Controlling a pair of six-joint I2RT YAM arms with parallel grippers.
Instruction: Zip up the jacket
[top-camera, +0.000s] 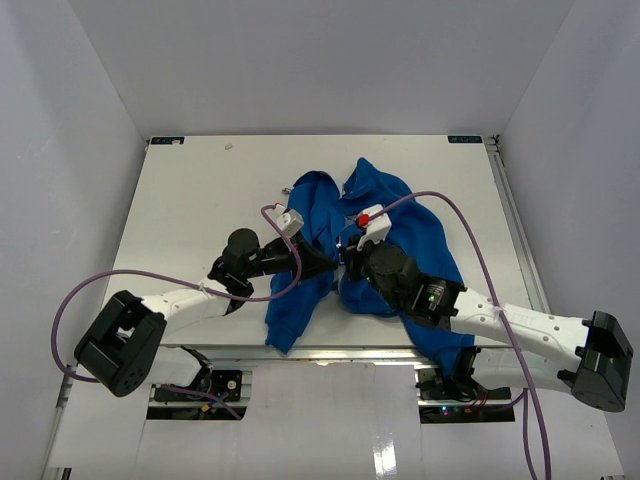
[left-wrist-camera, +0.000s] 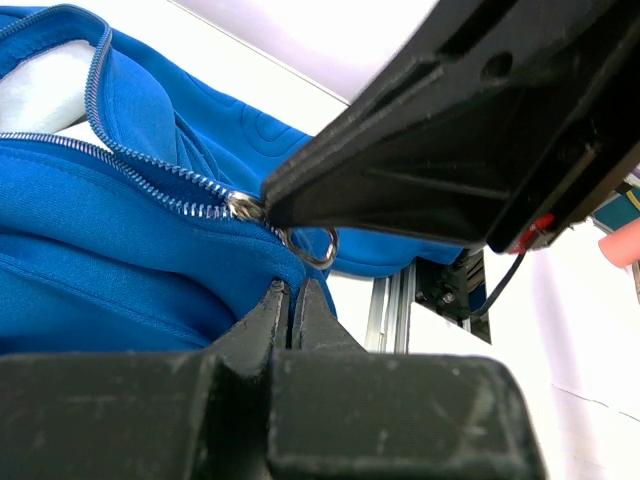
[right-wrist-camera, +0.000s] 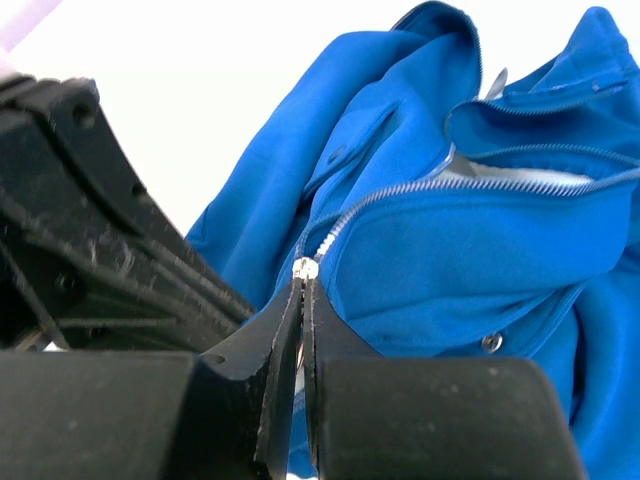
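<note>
From above, you see the jacket lying rumpled in the middle of the white table, spread toward the right side. Both arms reach in from the near edge and meet over its lower front. The left gripper and the right gripper are nearly touching there. From this height you cannot make out their fingertips or the zipper; the arms and purple cables cover that spot.

Your left wrist camera is sharper. The left gripper's fingers are pressed together with no gap, their tips right against the jacket's bottom hem. Whether any fabric is pinched between them you cannot tell, because the tips hide the contact. Just above, the right gripper's black finger comes in from the upper right. Its tip sits on the zipper slider, and a metal ring hangs below it. The zipper teeth run up to the left and then part around the white lining. The frame cuts off the rest of the jacket.

Through the right wrist camera, you see the right gripper closed tight, with the zipper slider held at the very tips. The left gripper fills the left side as a dark, blurred mass with its tip hidden. Beyond the slider the two zipper rows lie apart, and a snap button shows on the fabric below.
</note>
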